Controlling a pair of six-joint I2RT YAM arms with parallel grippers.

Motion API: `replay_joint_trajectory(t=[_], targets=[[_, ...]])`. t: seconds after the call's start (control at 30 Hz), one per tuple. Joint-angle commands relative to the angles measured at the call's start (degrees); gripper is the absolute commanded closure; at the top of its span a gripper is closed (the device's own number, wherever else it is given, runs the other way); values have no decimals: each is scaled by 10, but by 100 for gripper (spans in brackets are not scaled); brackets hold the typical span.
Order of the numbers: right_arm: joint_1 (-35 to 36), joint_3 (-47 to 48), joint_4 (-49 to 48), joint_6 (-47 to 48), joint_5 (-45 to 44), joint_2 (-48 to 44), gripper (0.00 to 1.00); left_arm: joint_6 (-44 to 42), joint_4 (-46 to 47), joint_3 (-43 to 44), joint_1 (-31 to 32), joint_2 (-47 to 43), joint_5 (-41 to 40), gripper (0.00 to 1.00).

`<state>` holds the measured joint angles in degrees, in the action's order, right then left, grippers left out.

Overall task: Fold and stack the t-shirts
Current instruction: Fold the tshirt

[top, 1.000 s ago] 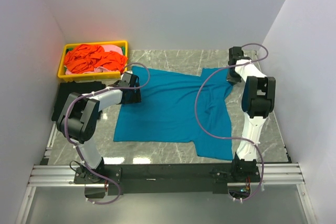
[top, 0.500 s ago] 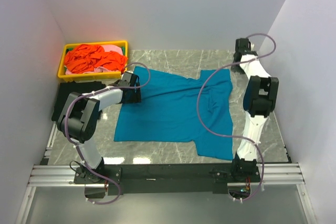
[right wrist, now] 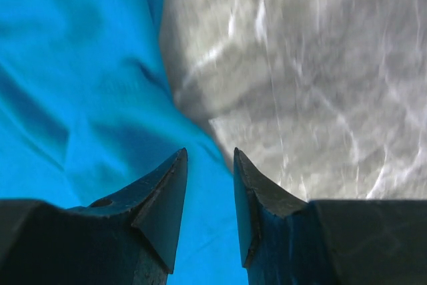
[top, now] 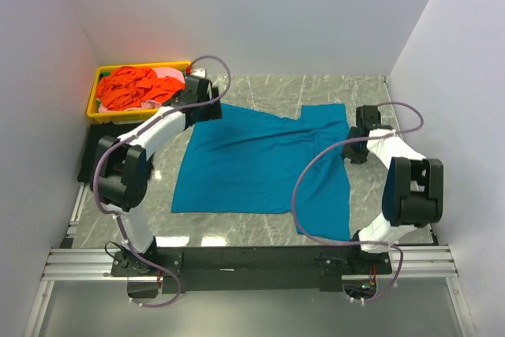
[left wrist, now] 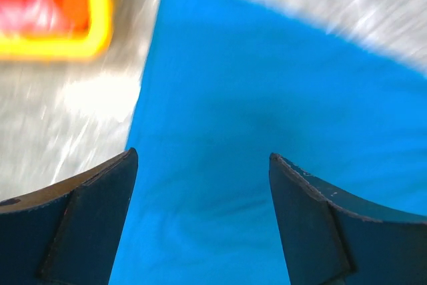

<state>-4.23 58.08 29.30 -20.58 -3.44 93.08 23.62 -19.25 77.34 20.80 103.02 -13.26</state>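
Jaws on neither arm hold cloth: on the marble table the teal t-shirt lies spread, unfolded. Left gripper gapes over its far-left corner beside the yellow tray; right gripper, barely parted, hovers at its right edge. The first fold probably needs both to pinch edges.

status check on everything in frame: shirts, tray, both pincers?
teal t-shirt: unfolded, spread on the table, wrinkled on its right side
yellow tray: filled with shirts
orange-red shirts: unfolded, heaped in the yellow tray
left pincer: open, empty, over the teal t-shirt's far left corner
right pincer: narrowly open, empty, at the teal t-shirt's right edge
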Motion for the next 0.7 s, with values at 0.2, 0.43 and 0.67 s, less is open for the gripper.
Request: replay_joint_trajectory(t=[0.2,0.43,0.67], targets=[[28,-92,-38,-21,5,-78,59,-16,39,117,9,128,31,16],[40,-101,-35,-23,-16,-67,59,-44,50,150,11,187,25,17],[53,-91,8,-17,-60,-15,65,-53,26,160,9,220,-32,17]])
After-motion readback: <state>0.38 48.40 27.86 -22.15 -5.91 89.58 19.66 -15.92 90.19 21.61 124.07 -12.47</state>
